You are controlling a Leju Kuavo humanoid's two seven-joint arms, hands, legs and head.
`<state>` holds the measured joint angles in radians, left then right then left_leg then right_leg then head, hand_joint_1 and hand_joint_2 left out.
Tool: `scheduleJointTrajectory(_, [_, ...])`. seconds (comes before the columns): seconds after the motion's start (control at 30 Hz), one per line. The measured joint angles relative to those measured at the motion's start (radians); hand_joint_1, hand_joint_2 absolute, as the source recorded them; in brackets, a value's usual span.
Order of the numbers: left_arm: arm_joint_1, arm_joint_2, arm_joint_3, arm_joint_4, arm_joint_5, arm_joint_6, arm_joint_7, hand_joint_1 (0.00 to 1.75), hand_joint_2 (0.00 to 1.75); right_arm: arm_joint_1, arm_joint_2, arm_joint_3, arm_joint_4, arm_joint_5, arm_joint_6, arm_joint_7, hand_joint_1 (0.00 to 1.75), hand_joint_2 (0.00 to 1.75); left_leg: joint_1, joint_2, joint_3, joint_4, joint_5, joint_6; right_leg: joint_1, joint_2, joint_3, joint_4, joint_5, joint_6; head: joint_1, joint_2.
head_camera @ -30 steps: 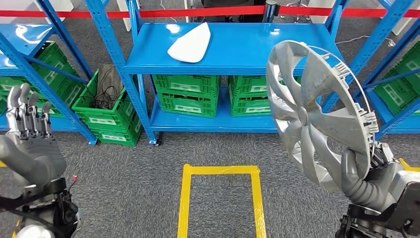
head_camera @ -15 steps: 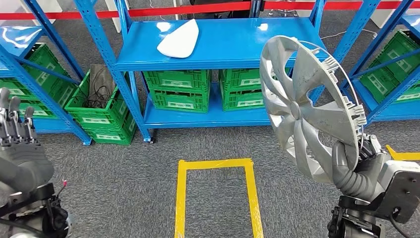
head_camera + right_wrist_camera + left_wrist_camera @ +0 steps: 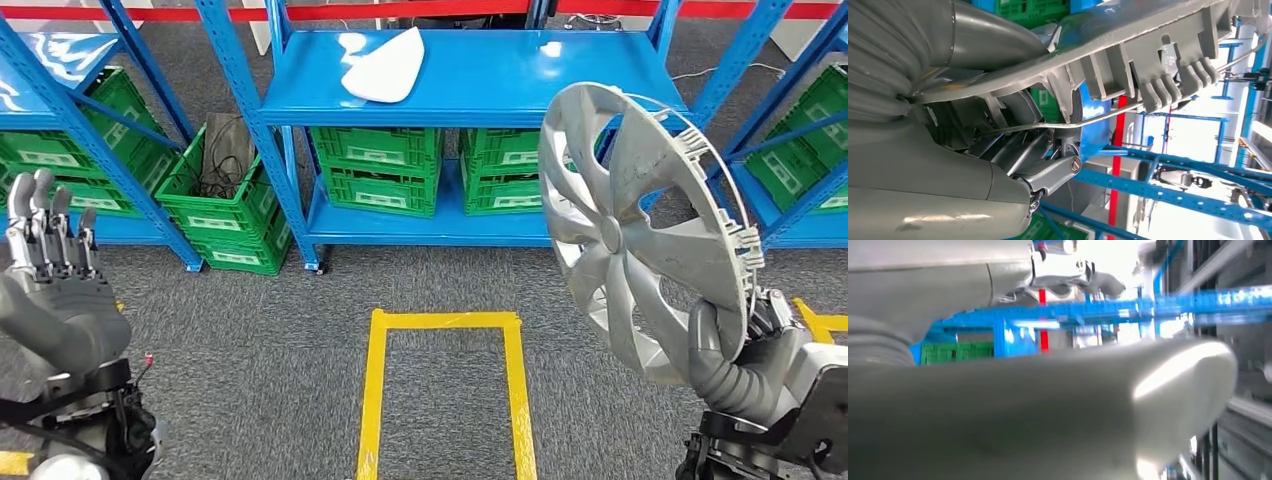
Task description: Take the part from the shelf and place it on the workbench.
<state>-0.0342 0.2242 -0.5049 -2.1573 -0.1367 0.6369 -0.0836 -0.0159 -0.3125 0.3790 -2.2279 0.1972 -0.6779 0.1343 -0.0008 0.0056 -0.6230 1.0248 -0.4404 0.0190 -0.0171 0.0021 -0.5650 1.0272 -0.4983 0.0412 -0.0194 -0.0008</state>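
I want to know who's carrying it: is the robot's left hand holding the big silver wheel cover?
No, the right hand holds the wheel cover; the left hand holds nothing.

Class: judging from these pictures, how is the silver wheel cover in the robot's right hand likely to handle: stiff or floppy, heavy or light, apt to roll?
The wheel cover probably stays stiff: it holds its dished shape though the right hand grips only its lower rim. It looks like thin moulded plastic with open spokes, so likely light for its size. Being round, it may roll if set down on edge.

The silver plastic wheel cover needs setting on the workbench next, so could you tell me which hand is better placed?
Right: the right hand already grips the silver plastic wheel cover by its lower rim. The left hand holds nothing.
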Motion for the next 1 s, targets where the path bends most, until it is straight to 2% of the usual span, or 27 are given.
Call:
scheduleJointTrajectory(0.07, [0.000, 0.000, 0.000, 0.000, 0.000, 0.000, 0.000, 0.00, 0.00, 0.000, 0.000, 0.000, 0.000, 0.000, 0.000, 0.000, 1.75, 1.75, 0.002, -0.001, -0.008, 0.003, 0.000, -0.012, -0.001, -0.001, -0.005, -0.005, 0.013, -0.016, -0.002, 0.000])
scheduleJointTrajectory(0.13, [0.000, 0.001, 0.001, 0.000, 0.000, 0.000, 0.000, 0.00, 0.00, -0.001, 0.000, 0.000, 0.000, 0.000, 0.000, 0.000, 1.75, 1.75, 0.004, -0.003, -0.031, 0.048, -0.040, -0.020, -0.005, -0.004, -0.011, -0.012, 0.026, -0.030, -0.008, 0.000])
scheduleJointTrajectory(0.17, [0.000, 0.001, 0.001, 0.000, -0.001, 0.000, 0.000, 0.00, 0.00, -0.001, 0.000, 0.000, 0.000, 0.000, 0.000, 0.000, 1.75, 1.75, 0.005, -0.003, -0.050, 0.093, -0.073, -0.023, -0.006, -0.004, -0.016, -0.013, 0.032, -0.034, -0.014, 0.000])
scheduleJointTrajectory(0.23, [0.002, 0.001, 0.001, 0.000, -0.001, 0.001, 0.000, 0.00, 0.00, 0.000, 0.000, 0.000, 0.000, 0.000, 0.001, 0.000, 1.75, 1.75, 0.008, -0.003, -0.099, 0.232, -0.145, -0.029, -0.005, -0.004, -0.033, -0.013, 0.044, -0.037, -0.026, 0.000])
scheduleJointTrajectory(0.27, [0.002, 0.001, 0.001, 0.000, -0.001, 0.001, 0.000, 0.00, 0.00, 0.000, 0.000, 0.000, 0.000, 0.000, 0.001, 0.000, 1.75, 1.75, 0.009, -0.003, -0.117, 0.287, -0.169, -0.031, -0.005, -0.005, -0.043, -0.013, 0.051, -0.037, -0.031, 0.000])
scheduleJointTrajectory(0.3, [0.003, 0.001, 0.001, 0.000, -0.001, 0.001, 0.000, 0.00, 0.00, 0.001, 0.000, 0.000, 0.000, 0.000, 0.002, 0.000, 1.75, 1.75, 0.009, -0.003, -0.119, 0.314, -0.179, -0.031, -0.005, -0.005, -0.052, -0.013, 0.058, -0.036, -0.036, 0.000])
scheduleJointTrajectory(0.33, [0.003, 0.001, 0.001, 0.000, -0.001, 0.001, 0.000, 0.00, 0.00, 0.001, 0.000, 0.000, 0.000, 0.000, 0.002, 0.000, 1.75, 1.75, 0.009, -0.003, -0.101, 0.298, -0.171, -0.030, -0.005, -0.005, -0.060, -0.013, 0.064, -0.034, -0.041, 0.000])
scheduleJointTrajectory(0.37, [0.003, 0.001, 0.001, 0.000, -0.001, 0.001, 0.000, 0.00, 0.00, 0.001, 0.000, 0.000, 0.000, 0.000, 0.002, 0.000, 1.75, 1.75, 0.009, -0.003, -0.059, 0.239, -0.148, -0.027, -0.005, -0.004, -0.066, -0.013, 0.070, -0.032, -0.045, 0.000])
scheduleJointTrajectory(0.43, [0.002, 0.001, 0.001, 0.000, -0.001, 0.000, 0.000, 0.00, 0.00, 0.001, 0.000, 0.000, 0.000, 0.000, 0.002, 0.000, 1.75, 1.75, 0.008, -0.004, 0.040, 0.085, -0.107, -0.019, -0.005, -0.003, -0.074, -0.013, 0.081, -0.026, -0.053, 0.000])
scheduleJointTrajectory(0.47, [0.002, 0.001, 0.001, 0.000, -0.001, 0.000, 0.000, 0.00, 0.00, 0.000, 0.000, 0.000, 0.000, 0.000, 0.002, 0.000, 1.75, 1.75, 0.006, -0.004, 0.078, 0.020, -0.094, -0.013, -0.004, -0.002, -0.076, -0.014, 0.087, -0.020, -0.055, 0.000])
scheduleJointTrajectory(0.5, [0.001, 0.001, 0.001, 0.000, -0.001, 0.000, -0.001, 0.00, 0.00, 0.000, 0.000, 0.000, 0.000, 0.000, 0.002, 0.000, 1.75, 1.75, 0.003, -0.005, 0.095, -0.013, -0.091, -0.008, -0.004, -0.002, -0.077, -0.015, 0.092, -0.014, -0.055, 0.000])
scheduleJointTrajectory(0.6, [0.000, 0.001, 0.001, -0.001, -0.001, 0.000, 0.000, 0.00, 0.00, 0.000, 0.000, 0.000, 0.000, 0.000, 0.002, 0.000, 1.75, 1.75, -0.004, -0.005, 0.096, -0.032, -0.079, 0.009, -0.007, -0.002, -0.078, -0.024, 0.108, 0.005, -0.053, 0.000])
scheduleJointTrajectory(0.63, [0.000, 0.001, 0.001, -0.001, -0.001, -0.001, 0.000, 0.00, 0.00, 0.000, 0.000, 0.000, 0.000, 0.000, 0.002, 0.000, 1.75, 1.75, -0.002, -0.005, 0.096, -0.035, -0.070, 0.016, -0.008, -0.002, -0.085, -0.020, 0.103, 0.011, -0.053, 0.000])
scheduleJointTrajectory(0.67, [-0.001, 0.001, 0.000, -0.001, -0.001, -0.001, 0.000, 0.00, 0.00, 0.000, 0.000, 0.000, 0.000, 0.001, 0.002, 0.000, 1.75, 1.75, 0.000, -0.004, 0.093, -0.039, -0.059, 0.024, -0.008, -0.002, -0.097, -0.002, 0.085, 0.015, -0.049, 0.000])
scheduleJointTrajectory(0.7, [-0.001, 0.001, 0.000, -0.001, -0.002, -0.001, 0.000, 0.00, 0.00, 0.000, 0.000, 0.000, 0.000, 0.002, 0.002, 0.000, 1.75, 1.75, 0.002, -0.003, 0.088, -0.042, -0.048, 0.030, -0.008, -0.002, -0.114, 0.038, 0.051, 0.017, -0.043, 0.000])
scheduleJointTrajectory(0.77, [-0.001, 0.001, 0.000, -0.001, -0.002, -0.001, 0.000, 0.00, 0.00, -0.001, -0.001, 0.000, 0.000, 0.003, 0.002, 0.000, 1.75, 1.75, 0.001, -0.002, 0.072, -0.041, -0.031, 0.036, -0.008, -0.002, -0.153, 0.166, -0.035, 0.019, -0.026, 0.000])
scheduleJointTrajectory(0.8, [-0.001, 0.001, 0.000, -0.001, -0.002, -0.001, 0.000, 0.00, 0.00, -0.001, -0.001, 0.000, 0.001, 0.003, 0.002, 0.001, 1.75, 1.75, 0.000, -0.003, 0.062, -0.039, -0.026, 0.037, -0.007, -0.002, -0.166, 0.223, -0.063, 0.020, -0.019, 0.000])
scheduleJointTrajectory(0.83, [-0.001, 0.000, 0.000, 0.000, -0.003, -0.001, 0.000, 0.00, 0.00, -0.001, 0.000, 0.000, 0.001, 0.003, 0.002, 0.001, 1.75, 1.75, -0.002, -0.003, 0.052, -0.035, -0.022, 0.037, -0.006, -0.002, -0.166, 0.253, -0.074, 0.019, -0.014, 0.000])
scheduleJointTrajectory(0.87, [-0.001, 0.000, -0.001, 0.000, -0.003, -0.001, 0.000, 0.00, 0.00, 0.000, -0.001, 0.000, 0.002, 0.003, 0.002, 0.001, 1.75, 1.75, -0.003, -0.003, 0.043, -0.030, -0.019, 0.037, -0.005, -0.002, -0.150, 0.246, -0.068, 0.017, -0.011, 0.000])
scheduleJointTrajectory(0.9, [-0.001, 0.000, -0.001, 0.000, -0.004, -0.001, 0.000, 0.00, 0.00, 0.000, -0.001, 0.000, 0.003, 0.003, 0.002, 0.002, 1.75, 1.75, -0.004, -0.003, 0.035, -0.025, -0.017, 0.036, -0.004, -0.002, -0.117, 0.202, -0.047, 0.014, -0.007, 0.000])
scheduleJointTrajectory(0.97, [-0.001, 0.000, -0.001, 0.000, -0.005, -0.001, 0.000, 0.00, 0.00, -0.001, -0.001, 0.001, 0.003, 0.003, 0.002, 0.002, 1.75, 1.75, -0.007, -0.003, 0.023, -0.012, -0.015, 0.033, 0.001, -0.002, -0.036, 0.071, -0.011, 0.004, 0.000, 0.000])
scheduleJointTrajectory(1.0, [-0.002, 0.000, -0.001, 0.000, -0.005, -0.001, 0.000, 0.00, 0.00, -0.003, 0.000, 0.000, 0.002, 0.003, 0.002, 0.002, 1.75, 1.75, -0.008, -0.003, 0.016, -0.007, -0.014, 0.030, 0.004, -0.002, -0.008, 0.022, -0.003, -0.001, 0.002, 0.000])
